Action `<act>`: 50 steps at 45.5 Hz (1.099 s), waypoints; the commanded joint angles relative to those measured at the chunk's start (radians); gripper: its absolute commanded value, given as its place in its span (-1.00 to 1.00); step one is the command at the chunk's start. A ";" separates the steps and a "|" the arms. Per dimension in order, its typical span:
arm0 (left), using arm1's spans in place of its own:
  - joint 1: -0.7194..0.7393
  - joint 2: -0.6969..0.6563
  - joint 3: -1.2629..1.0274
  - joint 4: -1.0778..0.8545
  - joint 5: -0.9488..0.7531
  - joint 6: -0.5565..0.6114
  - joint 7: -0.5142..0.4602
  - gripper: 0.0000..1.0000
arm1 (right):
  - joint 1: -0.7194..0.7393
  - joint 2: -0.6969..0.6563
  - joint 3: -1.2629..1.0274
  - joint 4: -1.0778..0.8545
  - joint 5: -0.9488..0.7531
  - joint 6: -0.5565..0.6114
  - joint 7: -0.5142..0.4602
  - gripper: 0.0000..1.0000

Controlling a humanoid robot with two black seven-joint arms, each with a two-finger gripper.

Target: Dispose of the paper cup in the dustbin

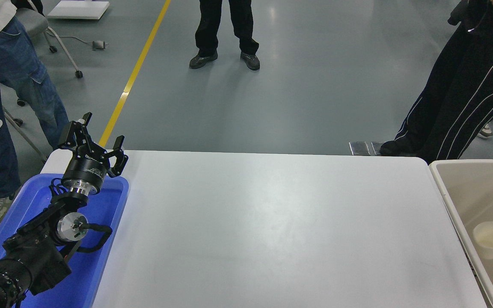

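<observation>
The counter is a white slab spanning the middle of the view. The dustbin, a large beige container with a pale rounded rim, stands against its right edge. A blue bin rests on the counter's left end.

The left arm is parked over the blue bin. The left tool has its fingers spread and holds nothing. The right tool is not in view; only a small dark speck shows at the right picture edge above the dustbin, too small to identify.

The paper cup is inside the dustbin, mouth facing up, cream interior visible, close to the wall nearest the counter. It cannot be determined whether the cup is resting on the floor of the dustbin or is in mid-fall.

Judged state: disposal appears complete or nearly so.

Residual hazards:
- If the cup is in flight, it may bounce or tip on landing. The deep walls make escape unlikely.
- An arm returning across the dustbin rim could nudge the dustbin away from the counter.
- Persons stand near the far right corner; a wide retraction path could come close to them.
</observation>
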 commanded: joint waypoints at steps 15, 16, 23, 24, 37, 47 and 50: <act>0.000 0.000 0.000 0.000 0.000 0.000 0.000 1.00 | 0.267 -0.098 0.410 0.212 0.128 -0.036 0.007 0.99; 0.000 0.000 0.000 0.000 0.000 0.000 0.000 1.00 | 0.298 -0.102 0.460 0.233 0.128 -0.038 0.007 0.99; 0.000 0.000 0.000 0.000 0.000 0.000 0.000 1.00 | 0.341 -0.104 0.674 0.336 0.128 -0.036 0.007 0.99; 0.000 0.000 0.000 0.000 0.000 0.000 0.000 1.00 | 0.342 -0.104 0.704 0.353 0.128 -0.036 0.007 0.99; 0.000 0.000 0.000 0.000 0.000 0.000 0.000 1.00 | 0.301 -0.096 0.948 0.563 0.128 -0.030 0.007 0.99; 0.000 0.000 0.000 0.000 0.000 0.000 0.000 1.00 | 0.197 -0.088 1.082 0.671 0.128 -0.024 0.007 0.99; 0.000 0.000 0.000 0.000 0.000 0.000 0.000 1.00 | 0.154 -0.087 1.111 0.712 0.128 -0.024 0.009 1.00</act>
